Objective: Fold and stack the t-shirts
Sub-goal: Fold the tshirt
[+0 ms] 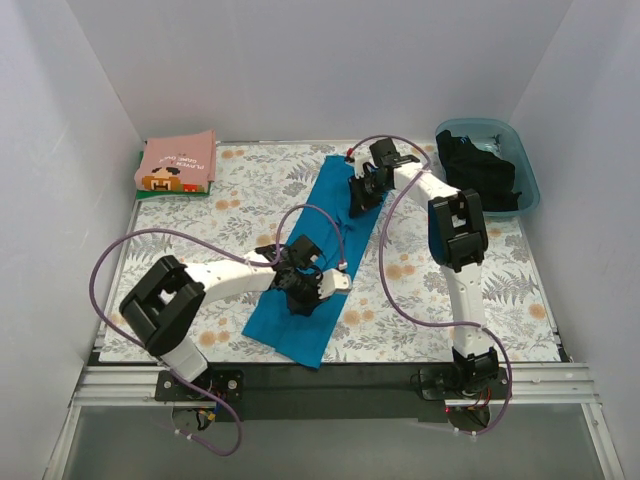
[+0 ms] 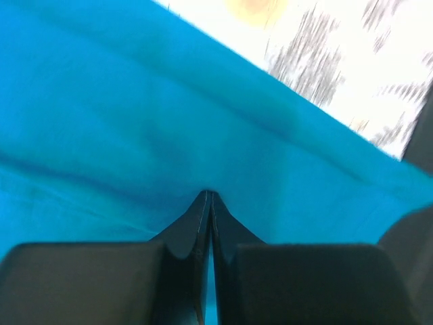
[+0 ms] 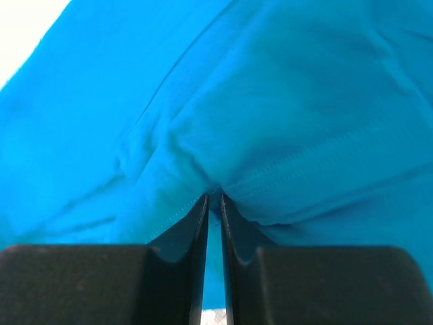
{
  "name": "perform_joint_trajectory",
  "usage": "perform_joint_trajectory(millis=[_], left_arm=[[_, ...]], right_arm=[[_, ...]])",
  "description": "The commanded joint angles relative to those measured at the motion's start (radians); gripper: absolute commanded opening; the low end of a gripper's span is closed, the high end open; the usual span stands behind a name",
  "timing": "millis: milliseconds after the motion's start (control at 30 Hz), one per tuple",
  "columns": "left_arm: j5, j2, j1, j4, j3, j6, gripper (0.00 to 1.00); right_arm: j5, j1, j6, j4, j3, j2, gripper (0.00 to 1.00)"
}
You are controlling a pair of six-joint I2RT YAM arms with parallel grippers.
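The teal-blue t-shirt point(image 1: 318, 255) lies folded into a long narrow strip, running from the near middle to the far middle of the table. My left gripper point(image 1: 298, 298) is shut on its cloth near the near end; the left wrist view shows blue fabric point(image 2: 135, 122) pinched between the closed tips point(image 2: 208, 196). My right gripper point(image 1: 360, 200) is shut on the far end, cloth point(image 3: 284, 101) bunched at its tips point(image 3: 214, 196). The pink pixel-art t-shirt point(image 1: 178, 162) lies folded at the far left on a green one point(image 1: 140, 178). A black t-shirt point(image 1: 478, 172) lies in the tub.
The translucent blue tub point(image 1: 524, 160) stands at the far right corner. The floral table covering point(image 1: 440, 300) spans the table, with white walls on three sides. Purple cables loop from both arms over the table.
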Motion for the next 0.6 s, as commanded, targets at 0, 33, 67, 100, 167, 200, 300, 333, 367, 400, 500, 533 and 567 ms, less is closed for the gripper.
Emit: perform_joint_trajectory(millis=[0,33,67,100,167,200,300,333,367,400,500,533,567], left_arm=[[0.064,0.157,-0.076,0.065,0.012,-0.100,0.00],[0.087,0.180,-0.086,0.075,0.038,-0.120,0.00],[0.095,0.226,-0.099,0.087,0.082,-0.138,0.00],[0.104,0.246,-0.103,0.108,0.115,-0.160,0.00],[0.106,0.287,-0.103,0.110,0.174,-0.204,0.00],[0.100,0.309,-0.101,0.109,0.231,-0.209,0.00],[0.093,0.272,-0.089,0.096,0.285,-0.195,0.00],[0.103,0.252,-0.084,0.087,0.297,-0.192,0.00],[0.127,0.223,-0.075,0.076,0.307,-0.187,0.02],[0.139,0.159,-0.072,0.063,0.319,-0.189,0.05],[0.194,0.027,-0.051,0.072,0.320,-0.233,0.23],[0.196,-0.072,-0.040,0.091,0.316,-0.267,0.33],[0.196,-0.114,-0.034,0.098,0.310,-0.267,0.33]], right_arm=[[0.096,-0.001,-0.034,0.013,0.121,0.108,0.19],[0.110,-0.002,-0.041,0.012,0.156,0.132,0.19],[0.122,-0.004,-0.050,0.013,0.202,0.155,0.19],[0.122,-0.008,-0.054,0.019,0.284,0.202,0.19],[0.142,-0.007,-0.077,0.056,0.343,0.236,0.21],[0.142,-0.007,-0.087,0.079,0.342,0.239,0.22],[0.139,-0.008,-0.102,0.134,0.371,0.244,0.27],[0.139,-0.008,-0.105,0.142,0.380,0.241,0.34],[0.136,-0.008,-0.107,0.145,0.389,0.218,0.39],[0.129,-0.011,-0.107,0.151,0.391,0.199,0.43],[0.096,-0.013,-0.110,0.165,0.379,0.080,0.58],[0.087,-0.014,-0.122,0.173,0.350,-0.002,0.67],[0.086,-0.013,-0.134,0.176,0.333,-0.044,0.72]])
